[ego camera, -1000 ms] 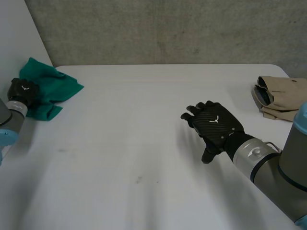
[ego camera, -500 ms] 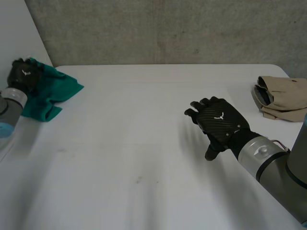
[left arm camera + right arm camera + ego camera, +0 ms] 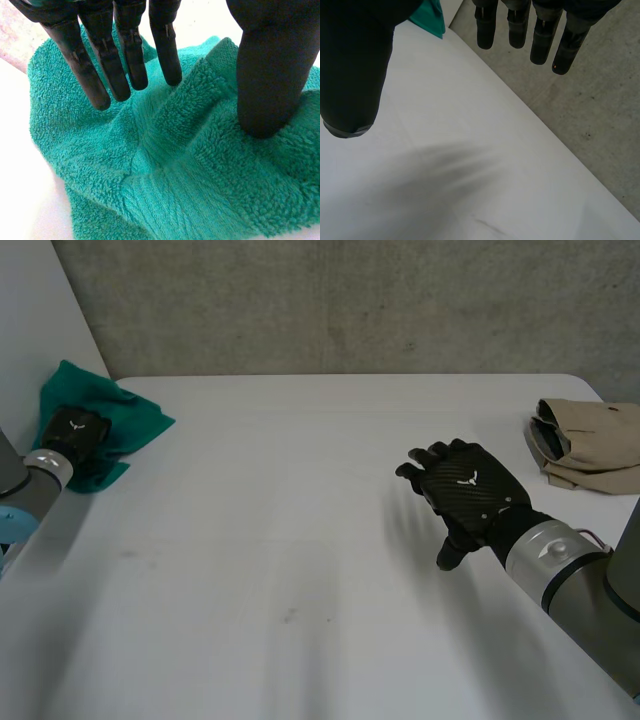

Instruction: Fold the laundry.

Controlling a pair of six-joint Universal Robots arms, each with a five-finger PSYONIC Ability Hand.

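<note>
White table (image 3: 300, 500), green towel (image 3: 135, 425), grey concrete wall (image 3: 350, 300)

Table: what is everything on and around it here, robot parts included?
table: one, white, beneath everything
wall: one, grey concrete, behind the table
towel: one, green, crumpled at the table's far left corner
folded clothes: one pile, beige, at the table's far right edge
left hand: one, black, fingers straight, over the towel with its thumb on it
right hand: one, black, fingers relaxed, holding nothing, above the table right of the middle
</note>
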